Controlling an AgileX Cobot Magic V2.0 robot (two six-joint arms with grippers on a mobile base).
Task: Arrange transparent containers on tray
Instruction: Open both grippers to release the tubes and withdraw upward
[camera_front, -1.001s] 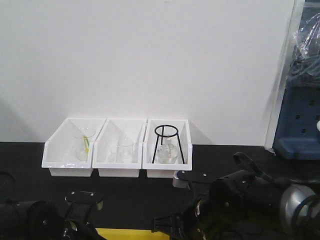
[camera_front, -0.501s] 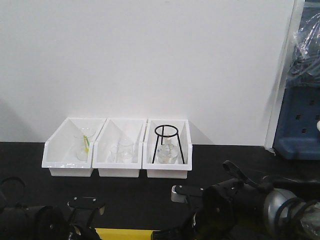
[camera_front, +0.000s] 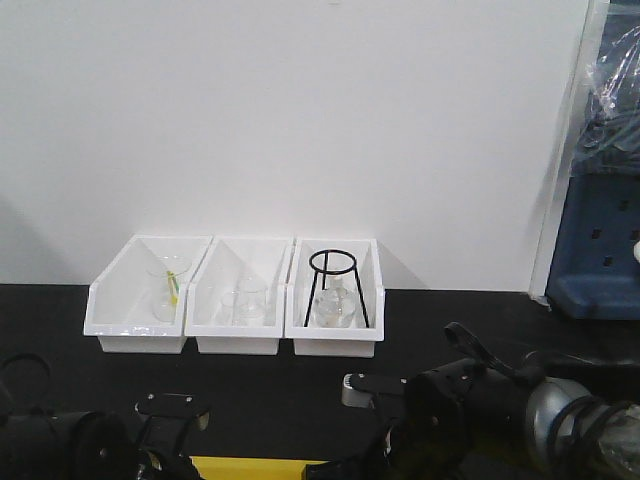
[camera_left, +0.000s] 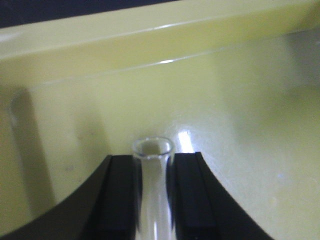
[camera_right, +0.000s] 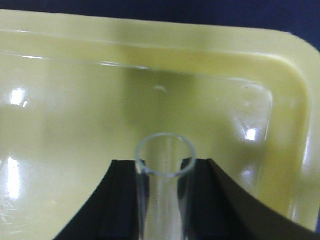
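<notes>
Right wrist-mounted: wider clear test tube (camera_right: 165, 200), open rim, above yellow tray (camera_right: 75, 100).

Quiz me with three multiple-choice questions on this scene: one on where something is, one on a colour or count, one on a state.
1. Where is the black ring stand?
A. left bin
B. middle bin
C. right bin

2. How many white bins line the wall?
A. two
B. three
C. five

3. What is the left gripper doing?
A. holding a glass tube
B. open, holding nothing
C. holding a spoon

Answers: 1 C, it stands in the rightmost bin. 2 B, three sit side by side. 3 A, its fingers flank a clear tube above the yellow tray.
</notes>
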